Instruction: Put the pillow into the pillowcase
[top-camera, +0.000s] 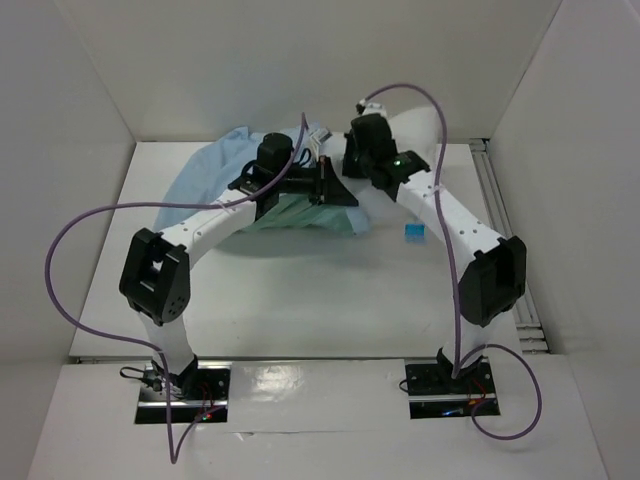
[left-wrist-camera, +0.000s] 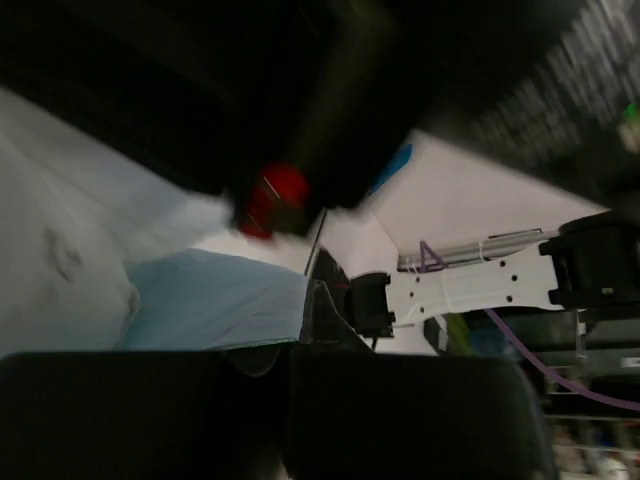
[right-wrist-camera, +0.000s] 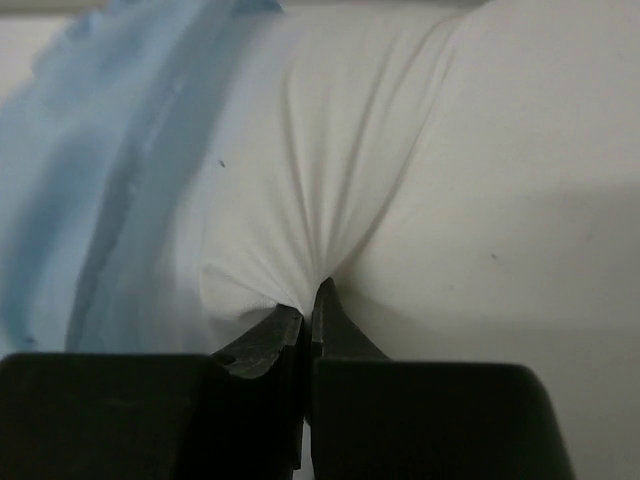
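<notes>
The pillowcase (top-camera: 205, 175) lies bunched at the back left, light blue, with a sea-green face (top-camera: 310, 215) pulled out under my left gripper (top-camera: 325, 188). In the left wrist view, the pillowcase's (left-wrist-camera: 215, 300) blue edge runs straight into my left gripper (left-wrist-camera: 312, 300), which is shut on it. The white pillow (top-camera: 420, 125) is held up at the back right. My right gripper (right-wrist-camera: 312, 300) is shut on a pinch of the pillow (right-wrist-camera: 480, 180), with creases fanning out from the fingertips. Light blue pillowcase cloth (right-wrist-camera: 110, 170) lies just left of that pinch.
White walls enclose the table on the back, left and right. A small blue tag (top-camera: 413, 231) sits on the white surface beside my right forearm. A metal rail (top-camera: 500, 200) runs along the right edge. Purple cables (top-camera: 70, 270) loop off both arms.
</notes>
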